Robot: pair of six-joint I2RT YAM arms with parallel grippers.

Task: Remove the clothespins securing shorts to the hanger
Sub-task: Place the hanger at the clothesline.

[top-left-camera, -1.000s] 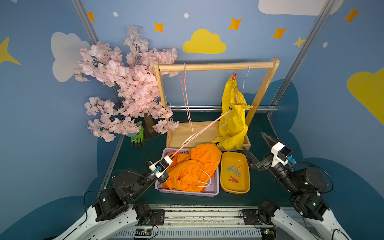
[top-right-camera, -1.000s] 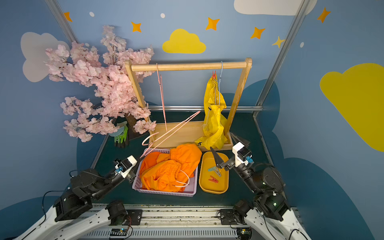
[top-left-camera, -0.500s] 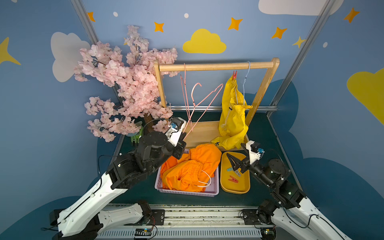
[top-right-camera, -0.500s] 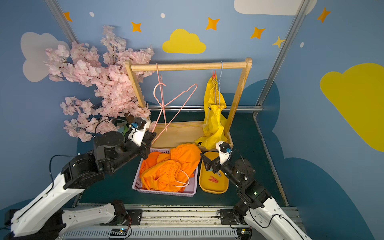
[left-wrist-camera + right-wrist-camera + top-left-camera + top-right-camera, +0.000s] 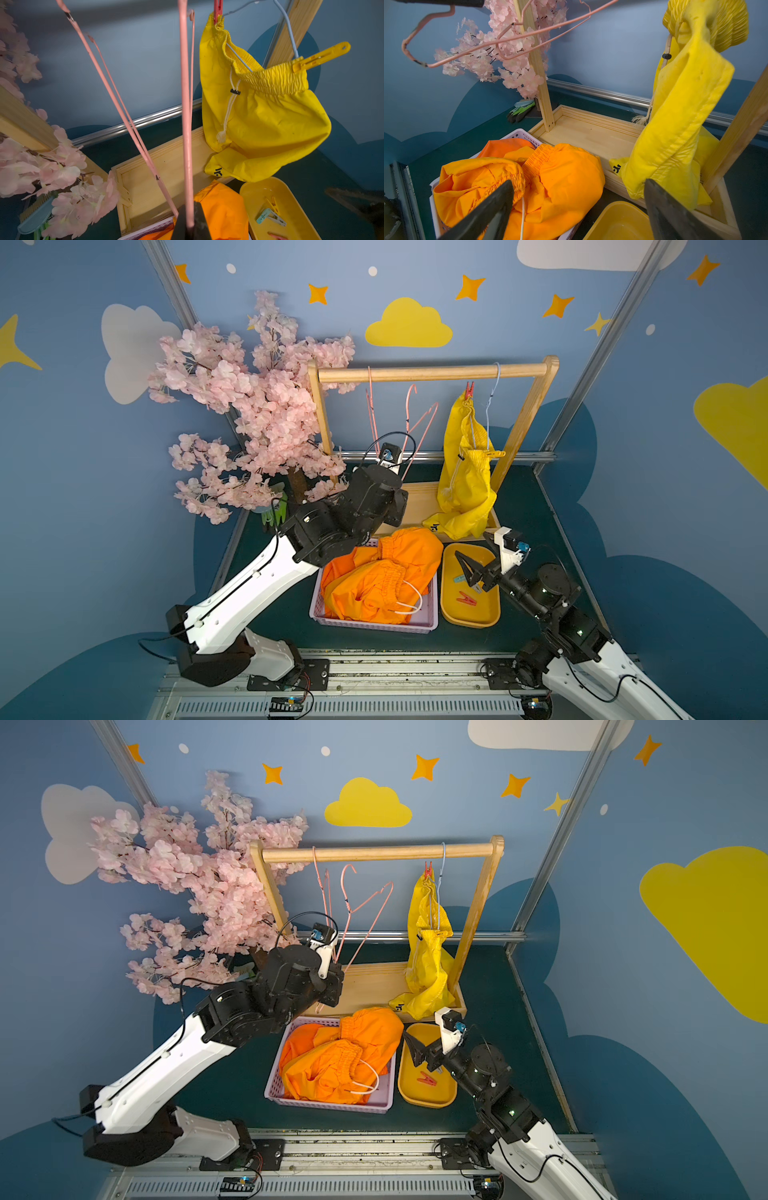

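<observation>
Two clothespins yet to come off, going by both top views: a red clothespin [image 5: 469, 389] upright at the top of the yellow shorts [image 5: 465, 481], a yellow clothespin [image 5: 492, 454] lower down on the waistband, both seemingly pinning the cloth to the pale blue hanger [image 5: 491, 400]. All of it well above and ahead of the right gripper [image 5: 478, 560], spread wide over the yellow tray [image 5: 469, 617]. Orange shorts [image 5: 336, 1065] already down in the basket [image 5: 328, 1106], just to that gripper's left.

From the left wrist: left gripper [image 5: 190, 226] pressed together on the wire of a bare pink hanger [image 5: 186, 104]. Yellow shorts ahead of it, higher, off to its right. Long axis of the yellow clothespin slanting up and outward from the waistband, handles clear of the cloth.

From the right wrist: jaws wide apart, nothing between them; yellow shorts close ahead and above. Likely the nearer arm for the yellow clothespin, and the only empty one; approach along that slanting axis to squeeze the handles.
</observation>
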